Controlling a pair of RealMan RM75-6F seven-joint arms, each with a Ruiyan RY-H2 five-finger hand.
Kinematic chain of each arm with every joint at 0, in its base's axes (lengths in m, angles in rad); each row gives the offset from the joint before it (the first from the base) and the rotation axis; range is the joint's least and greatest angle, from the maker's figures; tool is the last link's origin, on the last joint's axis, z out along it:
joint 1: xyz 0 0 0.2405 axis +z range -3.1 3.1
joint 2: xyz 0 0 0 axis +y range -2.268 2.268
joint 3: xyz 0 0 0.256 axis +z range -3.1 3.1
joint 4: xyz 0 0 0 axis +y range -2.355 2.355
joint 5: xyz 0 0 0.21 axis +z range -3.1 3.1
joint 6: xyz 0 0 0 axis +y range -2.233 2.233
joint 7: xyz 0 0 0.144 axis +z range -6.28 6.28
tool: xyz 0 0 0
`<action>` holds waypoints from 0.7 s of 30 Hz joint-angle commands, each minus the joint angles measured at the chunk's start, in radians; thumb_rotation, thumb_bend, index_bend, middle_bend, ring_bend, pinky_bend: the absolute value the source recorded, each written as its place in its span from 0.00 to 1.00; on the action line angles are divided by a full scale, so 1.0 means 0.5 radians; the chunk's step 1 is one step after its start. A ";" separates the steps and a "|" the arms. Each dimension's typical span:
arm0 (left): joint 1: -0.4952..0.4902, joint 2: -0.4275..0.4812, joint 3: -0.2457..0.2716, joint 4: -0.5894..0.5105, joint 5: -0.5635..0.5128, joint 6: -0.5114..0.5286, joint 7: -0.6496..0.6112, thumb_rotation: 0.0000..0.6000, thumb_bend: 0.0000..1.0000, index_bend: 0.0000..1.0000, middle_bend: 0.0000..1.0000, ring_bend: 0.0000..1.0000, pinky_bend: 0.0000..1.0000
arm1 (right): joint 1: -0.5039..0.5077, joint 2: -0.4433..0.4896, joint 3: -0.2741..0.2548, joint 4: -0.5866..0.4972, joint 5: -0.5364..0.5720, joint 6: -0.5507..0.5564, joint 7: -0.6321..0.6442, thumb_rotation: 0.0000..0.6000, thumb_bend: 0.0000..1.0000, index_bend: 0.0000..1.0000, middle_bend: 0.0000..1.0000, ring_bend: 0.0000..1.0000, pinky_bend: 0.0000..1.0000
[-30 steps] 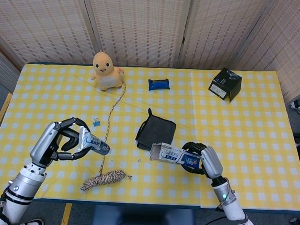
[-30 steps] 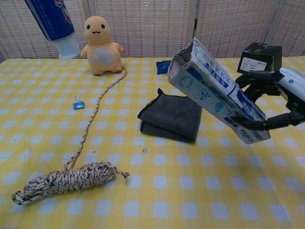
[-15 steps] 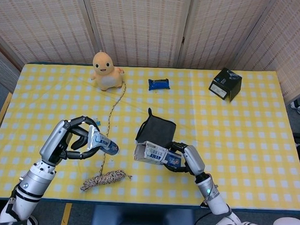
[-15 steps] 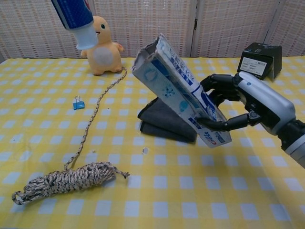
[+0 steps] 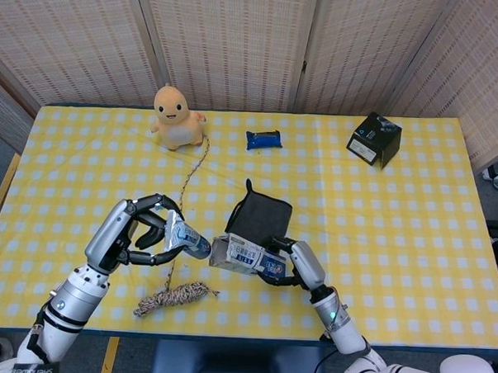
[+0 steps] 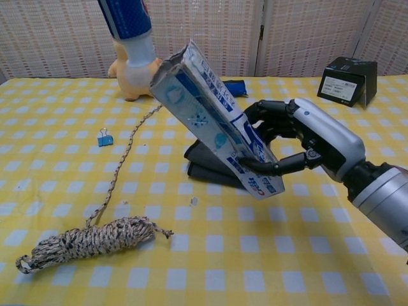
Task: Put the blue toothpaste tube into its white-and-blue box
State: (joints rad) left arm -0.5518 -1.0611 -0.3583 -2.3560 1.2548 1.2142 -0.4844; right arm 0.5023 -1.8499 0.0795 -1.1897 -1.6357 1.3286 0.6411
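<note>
Above the yellow checked table (image 5: 413, 210), near the front edge, we hold both things up in the air. We think the job is about halfway done. We have the toothpaste (image 5: 186, 238) and we have the box (image 5: 239, 254), and their ends are very close together. But the toothpaste is not in the box yet. We think we must line up the white cap end with the open end of the box, push the tube in, and maybe close the flap.

Our left hand (image 5: 135, 234) is wrapped around the toothpaste. Its fingers curl over the top and the thumb sits under it. In the head view the tube points to the right, toward the box. In the chest view the cap (image 6: 139, 50) hangs just above the top end of the box. We cannot tell if they touch.

Our right hand (image 6: 299, 141) grips the box low down, with dark fingers (image 6: 271, 167) pressed on its side. The box is tilted, with its open end up and to the left, facing the toothpaste.

Under the box lies a dark folded cloth (image 5: 261, 216). A coil of rope (image 6: 86, 241) lies on the table below our left hand.
</note>
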 commanded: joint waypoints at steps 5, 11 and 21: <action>-0.059 -0.076 -0.020 0.000 -0.084 -0.021 0.087 1.00 0.42 0.87 1.00 1.00 1.00 | 0.034 -0.067 0.000 0.056 0.009 -0.019 0.081 1.00 0.29 0.52 0.44 0.49 0.46; -0.100 -0.124 -0.054 0.000 -0.157 -0.014 0.154 1.00 0.42 0.87 1.00 1.00 1.00 | 0.058 -0.095 0.004 0.063 0.014 -0.028 0.109 1.00 0.29 0.52 0.44 0.49 0.46; -0.103 -0.156 -0.089 0.000 -0.186 0.017 0.167 1.00 0.42 0.87 1.00 1.00 1.00 | 0.066 -0.084 0.006 -0.004 0.000 0.022 0.141 1.00 0.29 0.52 0.44 0.49 0.46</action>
State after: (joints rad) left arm -0.6043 -1.1387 -0.4001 -2.3560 1.1604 1.2202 -0.3981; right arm 0.5357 -1.8931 0.0828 -1.1904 -1.6355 1.3384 0.7103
